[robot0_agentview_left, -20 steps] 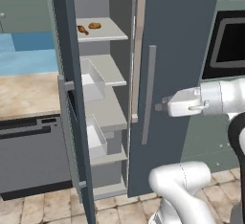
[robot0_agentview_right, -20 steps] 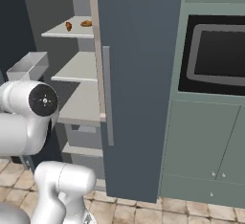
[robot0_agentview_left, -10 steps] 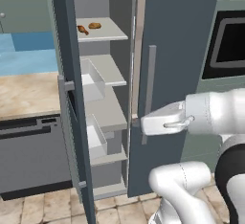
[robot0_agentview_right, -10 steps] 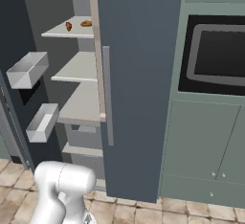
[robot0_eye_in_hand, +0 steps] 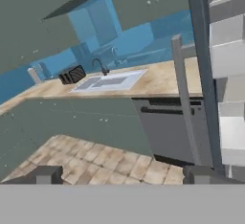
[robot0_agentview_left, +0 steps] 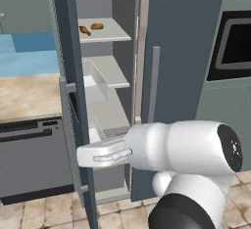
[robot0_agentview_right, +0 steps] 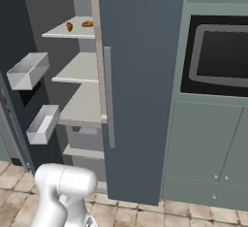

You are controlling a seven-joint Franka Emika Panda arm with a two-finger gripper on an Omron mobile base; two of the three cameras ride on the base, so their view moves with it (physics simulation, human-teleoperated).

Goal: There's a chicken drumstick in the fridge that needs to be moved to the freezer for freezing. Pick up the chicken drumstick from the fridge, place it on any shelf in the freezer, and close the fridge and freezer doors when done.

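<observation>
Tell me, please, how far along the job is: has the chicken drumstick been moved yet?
Done: the left door stands open. In hand: nothing; the gripper is open and empty, facing the counter beside that door. Left: the chicken drumstick lies ungrasped on the top shelf of the open compartment. The right door is shut, so opening it, the transfer and closing both doors likely all remain.

No writing, label, brand or number can be read anywhere here. The doors (robot0_agentview_left: 181,52) are plain slate-blue, and the oven (robot0_agentview_right: 220,56) to their right has a blank black front.
</observation>
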